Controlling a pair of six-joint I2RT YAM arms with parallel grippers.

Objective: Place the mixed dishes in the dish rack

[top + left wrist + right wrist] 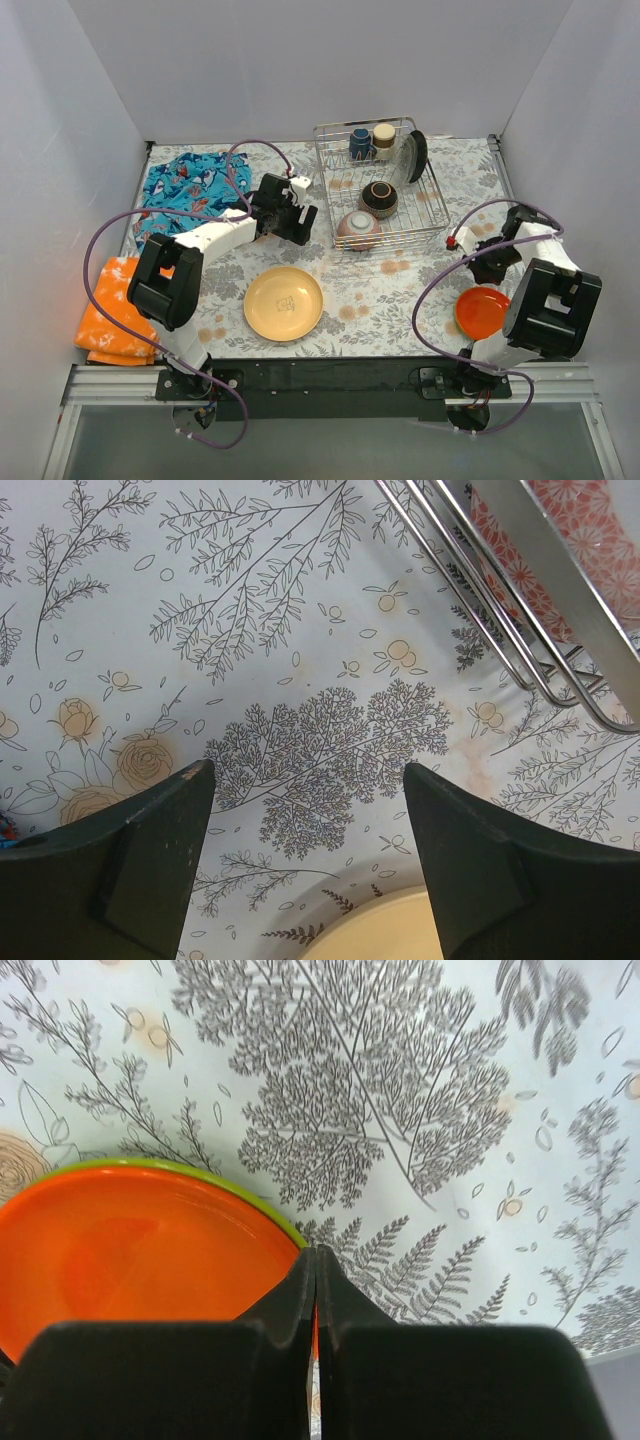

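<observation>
The dish rack (pixel 432 205) stands at the back centre and holds a dark blue mug (pixel 360 143), a beige cup (pixel 384 134), an upright black plate (pixel 418 155), a dark brown bowl (pixel 379 198) and a pink-red patterned bowl (pixel 358 229). A tan-yellow plate (pixel 283 303) lies flat in front of the rack. My left gripper (pixel 299 222) hovers open just left of the rack (pixel 520 630), over bare tablecloth, with the tan plate's edge (pixel 390 932) below it. An orange plate (pixel 479 311) with a green rim lies at the front right. My right gripper (pixel 316 1252) is shut by its far rim.
A blue patterned cloth (pixel 188 186) lies at the back left and an orange cloth (pixel 108 312) at the front left. White walls enclose the table on three sides. Purple cables loop off both arms.
</observation>
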